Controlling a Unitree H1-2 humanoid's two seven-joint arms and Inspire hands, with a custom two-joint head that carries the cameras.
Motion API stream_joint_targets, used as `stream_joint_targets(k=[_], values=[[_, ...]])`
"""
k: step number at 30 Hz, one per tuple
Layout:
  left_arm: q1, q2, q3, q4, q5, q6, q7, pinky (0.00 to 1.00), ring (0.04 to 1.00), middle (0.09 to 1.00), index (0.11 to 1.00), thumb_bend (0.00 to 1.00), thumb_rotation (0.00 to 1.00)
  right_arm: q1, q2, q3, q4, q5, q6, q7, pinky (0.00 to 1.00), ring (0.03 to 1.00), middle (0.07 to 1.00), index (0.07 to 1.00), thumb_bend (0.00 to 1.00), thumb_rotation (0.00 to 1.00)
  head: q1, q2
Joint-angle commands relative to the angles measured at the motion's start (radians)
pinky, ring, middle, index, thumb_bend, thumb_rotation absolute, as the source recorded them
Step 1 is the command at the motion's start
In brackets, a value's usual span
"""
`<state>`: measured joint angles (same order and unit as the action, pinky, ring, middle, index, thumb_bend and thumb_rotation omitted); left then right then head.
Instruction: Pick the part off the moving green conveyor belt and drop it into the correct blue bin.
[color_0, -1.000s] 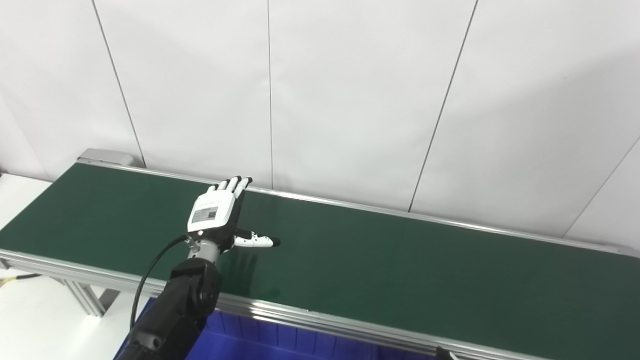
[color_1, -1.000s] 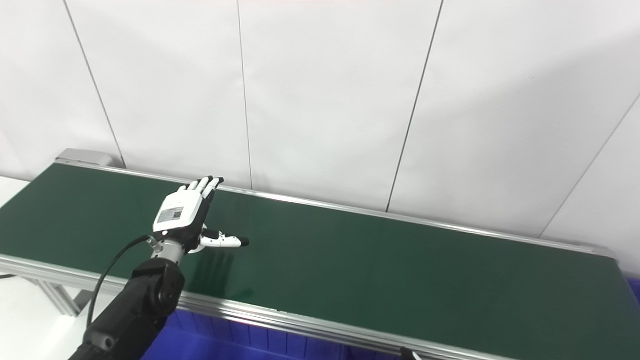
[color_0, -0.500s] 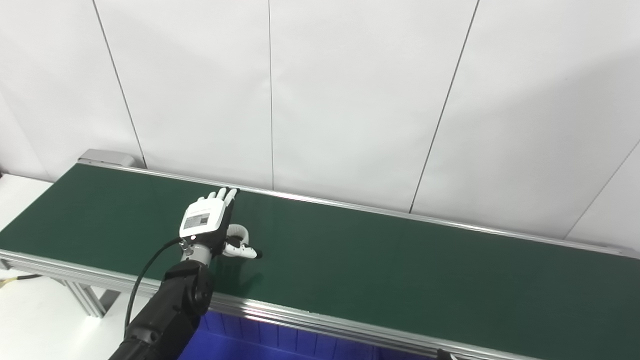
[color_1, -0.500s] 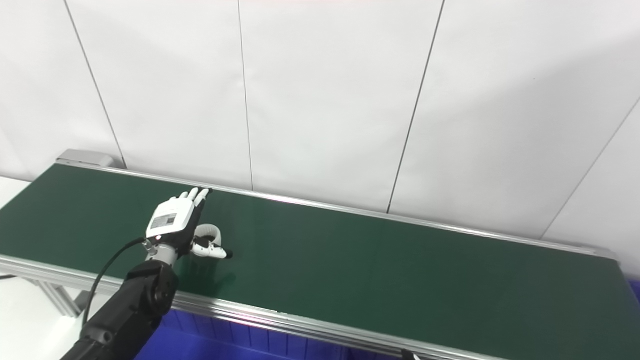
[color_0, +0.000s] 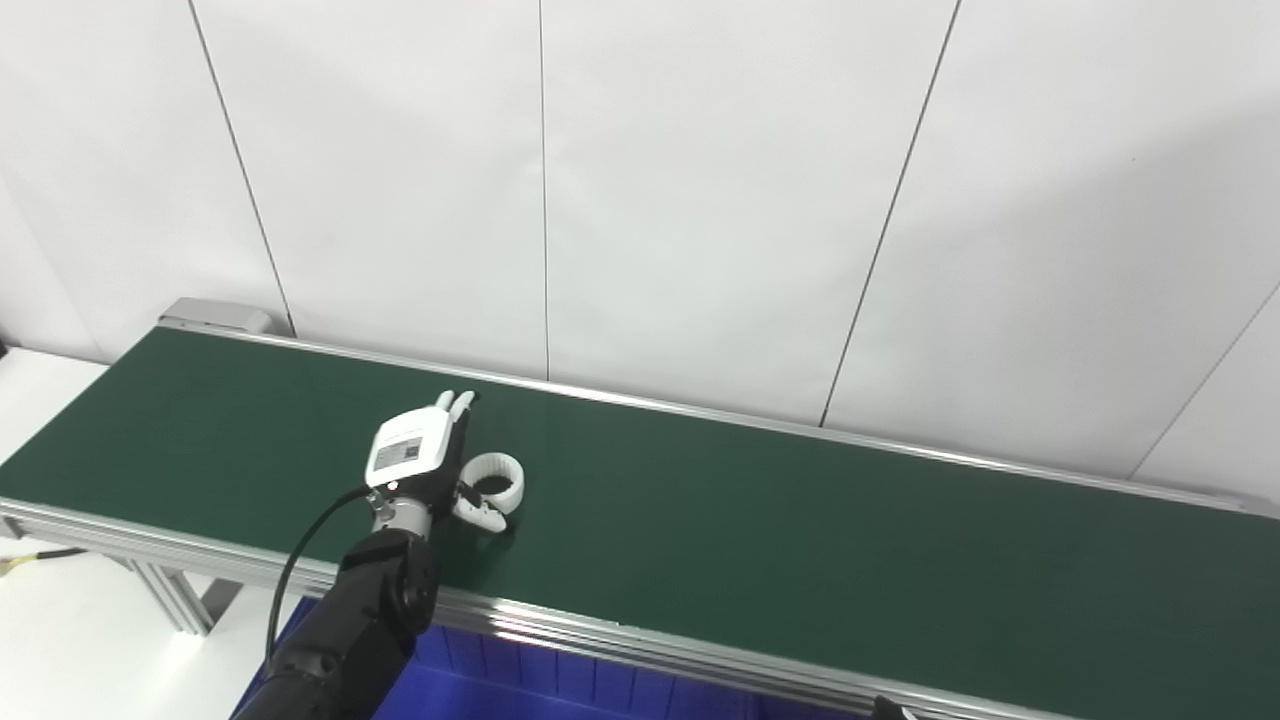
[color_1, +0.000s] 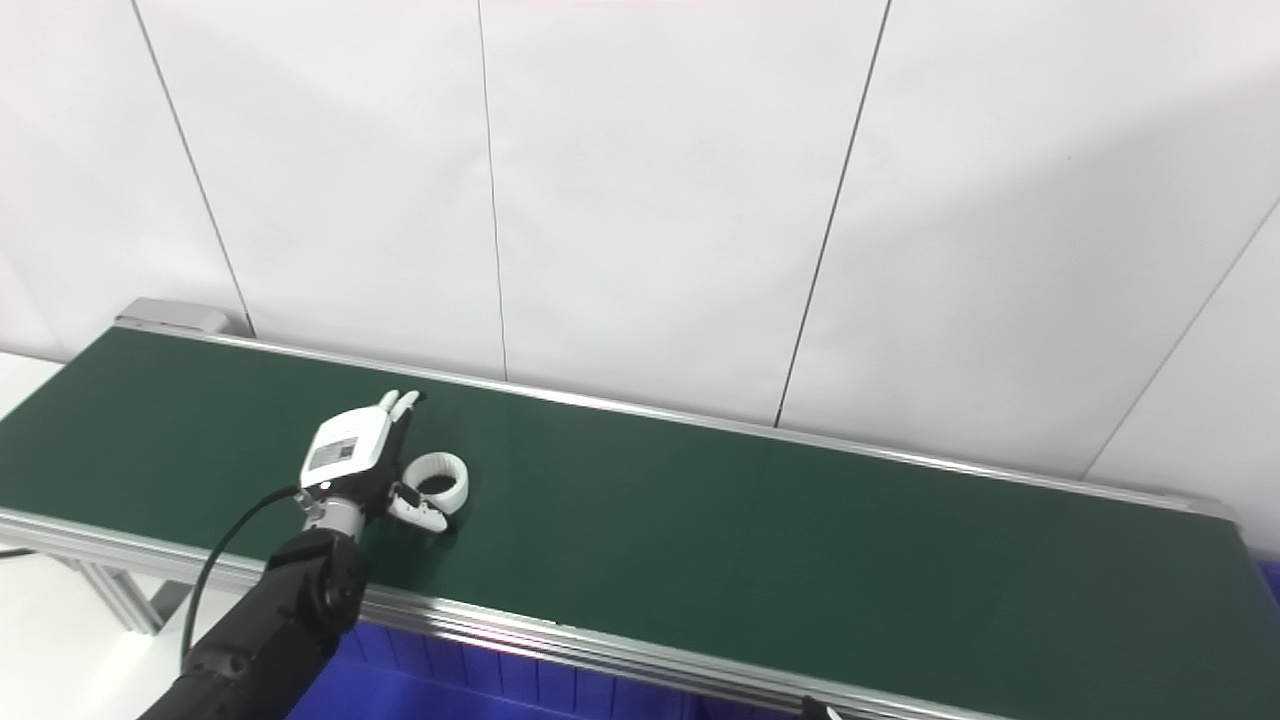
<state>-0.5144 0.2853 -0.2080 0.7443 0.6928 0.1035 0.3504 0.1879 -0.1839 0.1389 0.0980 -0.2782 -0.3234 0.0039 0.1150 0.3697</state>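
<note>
At the far left you see the grey end housing of the green conveyor belt, which runs off to the right in front of the white panelled wall. Your left robot hand sits low over the left part of the belt, back of the hand up, fingers stretched toward the far rail and the thumb reaching out to the right along the near side of the part. The hand is wide and holds nothing. The part, a white ring lying flat on the belt, is just right of the palm, tucked between fingers and thumb; you cannot tell whether the thumb touches it. Below the near rail you see the blue bin, mostly cut off by the picture's bottom edge. At the bottom right, only a black-and-white fingertip of your right robot hand shows; the rest is out of view.
</note>
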Motion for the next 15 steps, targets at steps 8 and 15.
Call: stream_joint_targets(k=[8, 15], values=[[-0.071, -0.023, 0.031, 0.134, -0.158, -0.318, 0.101, 0.45, 0.467, 0.528, 0.691, 0.51, 0.0, 0.008, 0.001, -0.012, -0.038, 0.009, -0.06, -0.015, 0.76, 0.844, 0.882, 0.899, 0.8, 0.27, 0.001, 0.006], [-0.078, -0.013, 0.009, 0.125, -0.249, -0.459, -0.054, 0.44, 0.424, 0.534, 0.638, 0.49, 0.0, 0.012, 0.006, -0.013, -0.045, 0.014, -0.068, -0.015, 0.76, 0.847, 0.888, 0.908, 0.79, 0.27, -0.001, 0.016]])
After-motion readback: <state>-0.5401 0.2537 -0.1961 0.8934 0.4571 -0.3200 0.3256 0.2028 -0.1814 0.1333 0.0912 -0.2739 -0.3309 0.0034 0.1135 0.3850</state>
